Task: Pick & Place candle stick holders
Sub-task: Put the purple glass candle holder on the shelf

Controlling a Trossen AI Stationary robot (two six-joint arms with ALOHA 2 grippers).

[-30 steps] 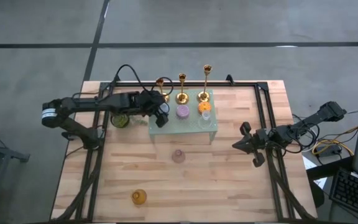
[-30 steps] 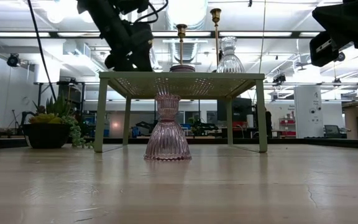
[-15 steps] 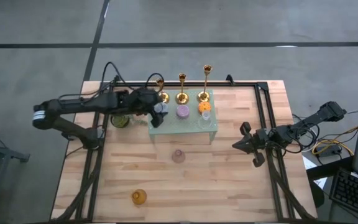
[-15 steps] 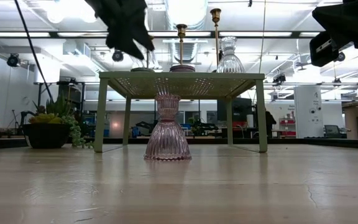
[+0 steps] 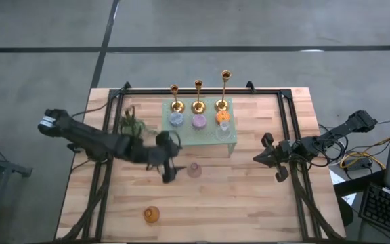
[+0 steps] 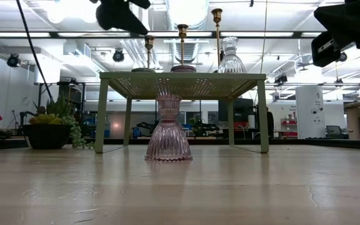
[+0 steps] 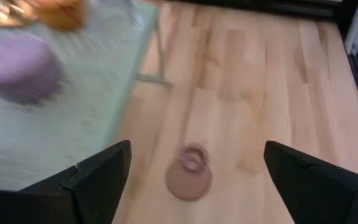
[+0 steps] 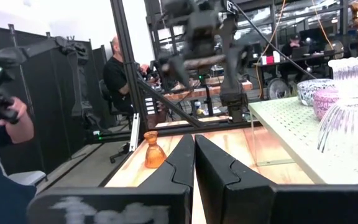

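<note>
High view: the left claw (image 5: 166,169), spread wide and empty, hangs just beside the pink holder (image 5: 194,169) standing upright on the bench (image 5: 249,196); the shut right claw (image 5: 268,157) waits farther away. Left wrist view: the pink holder (image 7: 190,172) lies ahead, between the fingers (image 7: 98,177).

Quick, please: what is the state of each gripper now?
Left gripper: open, holding nothing, above the pink holder.
Right gripper: shut, empty.

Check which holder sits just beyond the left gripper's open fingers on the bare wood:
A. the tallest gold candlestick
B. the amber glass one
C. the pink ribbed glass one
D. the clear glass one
C: the left gripper hovers open beside the pink ribbed glass holder on the wooden table.
</note>
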